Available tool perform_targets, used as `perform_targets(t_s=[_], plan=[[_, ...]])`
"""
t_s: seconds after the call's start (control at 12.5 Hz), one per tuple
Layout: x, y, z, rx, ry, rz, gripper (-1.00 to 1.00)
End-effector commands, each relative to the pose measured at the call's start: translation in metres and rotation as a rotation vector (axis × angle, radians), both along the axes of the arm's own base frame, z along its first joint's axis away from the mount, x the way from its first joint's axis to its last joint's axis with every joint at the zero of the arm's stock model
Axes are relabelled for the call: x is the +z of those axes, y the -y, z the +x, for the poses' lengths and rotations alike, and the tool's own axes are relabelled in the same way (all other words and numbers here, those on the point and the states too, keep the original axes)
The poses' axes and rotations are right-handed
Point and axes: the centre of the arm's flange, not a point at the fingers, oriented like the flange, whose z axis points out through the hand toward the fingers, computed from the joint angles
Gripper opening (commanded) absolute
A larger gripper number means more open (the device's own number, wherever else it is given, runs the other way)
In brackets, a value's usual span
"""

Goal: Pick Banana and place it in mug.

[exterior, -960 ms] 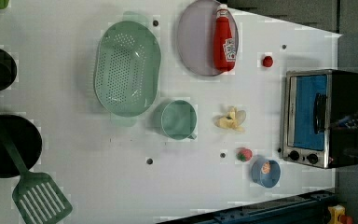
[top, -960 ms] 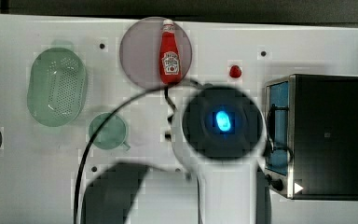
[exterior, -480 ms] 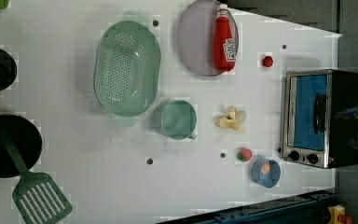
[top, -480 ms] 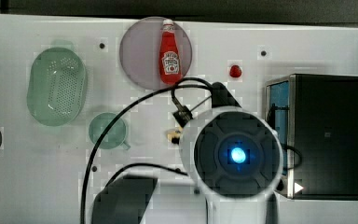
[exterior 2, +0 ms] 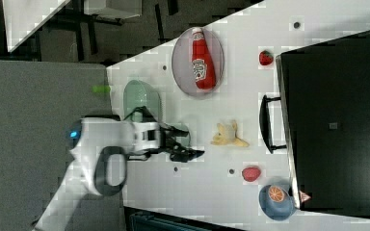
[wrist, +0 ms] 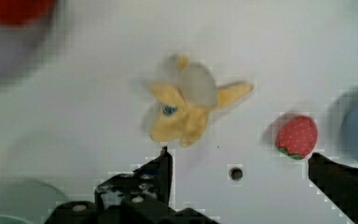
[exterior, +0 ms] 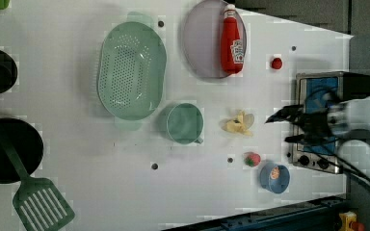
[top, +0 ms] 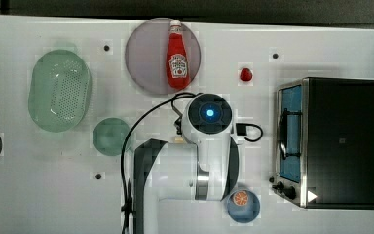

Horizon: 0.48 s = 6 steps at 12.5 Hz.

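1. The mug [exterior: 185, 123], a small teal-green cup, sits on the white table [exterior: 77, 159] with nothing inside it that I can see. In the left view it is just right of and below the big green colander [exterior: 132, 70], which also looks empty.
2. A round greyish plate [top: 148, 58] at the far edge of the table holds a red ketchup bottle [top: 177, 56] lying on its side.
3. The small blue bowl [exterior 2: 275, 196] in front of the toaster oven [exterior 2: 337, 120] holds an orange slice [exterior 2: 275, 193].
4. The banana [exterior: 238, 124] lies on the bare table, peel flaps splayed out, to the left view's right of the mug and apart from it. It is in no container.
5. The gripper [wrist: 237, 163] hangs over the table with its fingers spread wide and nothing between them. In the wrist view the banana sits just beyond the fingertips, untouched, with a red strawberry [wrist: 297, 137] near one finger.
6. In the top view the arm [top: 209, 146] covers the banana, leaving only a sliver of yellow at its edge.
7. In the right view the gripper stands in front of the mug and hides most of it.
8. A second strawberry [top: 246, 74] sits alone between the plate and the oven.
9. At the left view's left edge, a dark pan [exterior: 10, 150] and a green spatula [exterior: 41, 204] are cut off.
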Motion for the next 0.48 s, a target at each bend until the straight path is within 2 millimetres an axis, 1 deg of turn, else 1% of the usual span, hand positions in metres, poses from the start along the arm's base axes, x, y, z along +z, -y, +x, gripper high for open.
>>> perform_targets(t_s=[0.08,0.32,0.48], plan=[[-0.019,0.011,-0.002,0.17,0.099,0.035,1.0],[-0.071,0.011,-0.005,0.27,0.122,0.05,1.0],[-0.101,0.009,-0.007,0.274,0.135,0.051,1.0]])
